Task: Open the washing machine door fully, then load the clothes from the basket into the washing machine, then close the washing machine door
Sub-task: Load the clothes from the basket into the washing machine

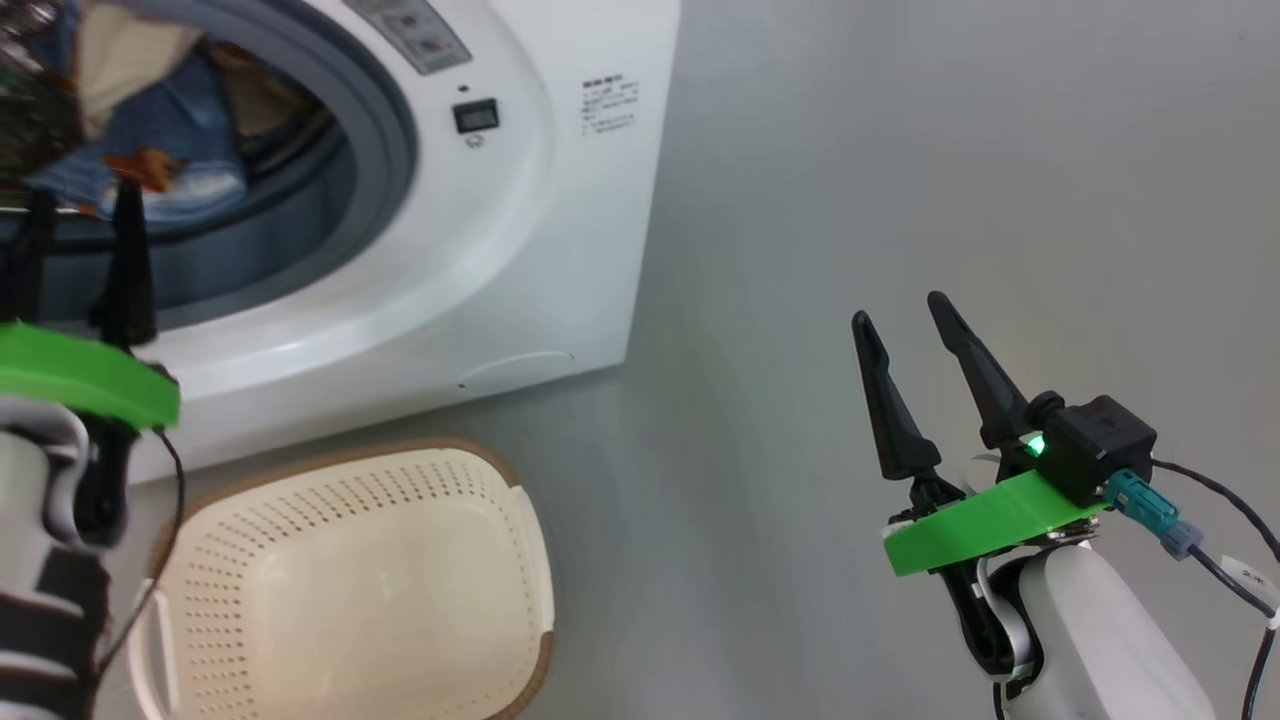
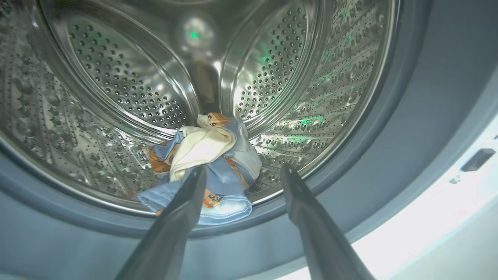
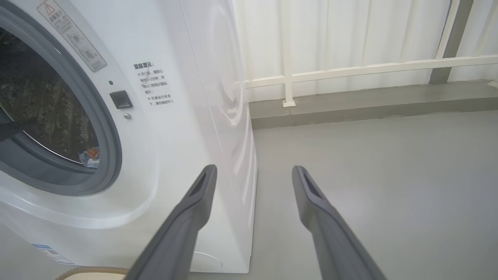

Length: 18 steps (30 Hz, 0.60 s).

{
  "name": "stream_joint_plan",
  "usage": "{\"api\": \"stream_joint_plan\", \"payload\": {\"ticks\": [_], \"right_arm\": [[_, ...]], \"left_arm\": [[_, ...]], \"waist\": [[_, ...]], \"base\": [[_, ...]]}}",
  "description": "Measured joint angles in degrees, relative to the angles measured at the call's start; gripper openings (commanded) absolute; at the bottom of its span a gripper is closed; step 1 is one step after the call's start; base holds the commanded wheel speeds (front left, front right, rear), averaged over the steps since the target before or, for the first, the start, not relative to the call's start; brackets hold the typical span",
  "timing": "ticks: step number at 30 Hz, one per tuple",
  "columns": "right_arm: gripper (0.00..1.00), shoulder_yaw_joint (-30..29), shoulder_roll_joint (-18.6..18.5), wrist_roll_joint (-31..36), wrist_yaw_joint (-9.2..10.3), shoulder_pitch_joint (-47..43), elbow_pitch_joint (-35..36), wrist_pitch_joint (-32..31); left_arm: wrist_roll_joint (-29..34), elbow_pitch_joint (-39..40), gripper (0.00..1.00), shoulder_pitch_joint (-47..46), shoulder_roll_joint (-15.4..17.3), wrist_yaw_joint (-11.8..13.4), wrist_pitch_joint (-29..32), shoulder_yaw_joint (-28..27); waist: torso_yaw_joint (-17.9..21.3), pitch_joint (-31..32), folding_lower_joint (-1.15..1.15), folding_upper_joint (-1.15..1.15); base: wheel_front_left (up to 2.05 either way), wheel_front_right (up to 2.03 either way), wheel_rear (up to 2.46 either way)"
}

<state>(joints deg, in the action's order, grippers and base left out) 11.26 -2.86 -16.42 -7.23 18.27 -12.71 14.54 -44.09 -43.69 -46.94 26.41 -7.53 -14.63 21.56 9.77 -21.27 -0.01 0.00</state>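
Left gripper [image 2: 243,168]: fingers spread wide, nothing held, before the drum [image 2: 116,77]. Clothes [image 2: 210,155] lie lower centre, inside the washing machine [image 1: 560,200]. Basket [image 1: 350,580]: lower left, on the floor. Right gripper [image 1: 898,308]: spread wide, nothing held, lower right.

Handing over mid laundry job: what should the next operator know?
Left gripper: open, empty, at the mouth of the white front-loading washing machine.
Right gripper: open, empty, above grey floor beside it.
Light blue and cream clothes lie in its perforated steel drum, near the front edge.
Cream perforated plastic basket: visible part empty.
Done: loading, it seems.
Left: withdraw left arm, close door.
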Motion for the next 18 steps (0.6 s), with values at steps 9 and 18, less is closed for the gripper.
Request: {"api": "stream_joint_plan", "payload": {"ticks": [9,18], "right_arm": [[1.0,-0.96,-0.01,0.44,0.01,-2.07,-2.31,0.0],[1.0,-0.89,-1.33,0.19,0.01,-4.27,-3.44,0.0]], "left_arm": [[8.02,7.8,1.0,13.18,-4.52,0.0,0.0,-8.93],[12.35,14.39,1.0,25.18,-8.43,0.0,0.0,-16.3]], "waist": [[-3.86,6.4,0.0,0.0],[-7.23,12.3,0.01,0.0]], "base": [[0.0,0.0,0.0],[0.0,0.0,0.0]]}}
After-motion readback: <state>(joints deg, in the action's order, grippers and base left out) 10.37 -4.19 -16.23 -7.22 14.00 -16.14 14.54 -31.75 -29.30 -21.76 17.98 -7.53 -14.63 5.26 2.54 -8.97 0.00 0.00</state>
